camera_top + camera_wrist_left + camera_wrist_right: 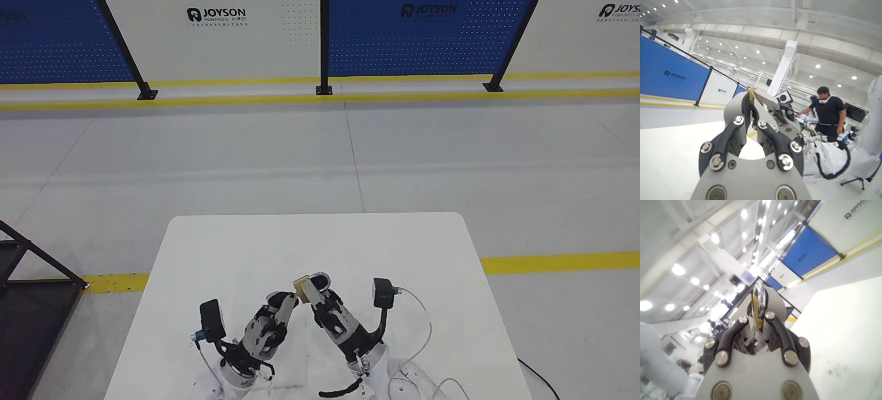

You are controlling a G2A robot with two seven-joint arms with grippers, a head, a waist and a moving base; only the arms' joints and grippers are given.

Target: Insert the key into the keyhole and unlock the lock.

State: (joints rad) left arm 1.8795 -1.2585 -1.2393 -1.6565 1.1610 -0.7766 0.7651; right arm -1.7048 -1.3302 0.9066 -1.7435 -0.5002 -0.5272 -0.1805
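Note:
Above the near middle of the white table [320, 240], both grippers are raised and meet tip to tip. My right gripper [316, 292] [759, 302] is shut on the padlock [758, 298], a brass body with a chrome shackle, which looks like a small brass block [303, 286] from above. My left gripper [289, 303] [751, 98] is shut on a thin brass piece [750, 91], the key, whose tip is out of sight at the padlock's body, just past the pads. The right gripper's grey finger [768, 102] lies right against it. The keyhole is hidden.
The table's far and side edges are well away from the grippers. A white cable [425, 335] trails from the right wrist toward the table's near right. A black frame [35, 262] stands off the table at the left.

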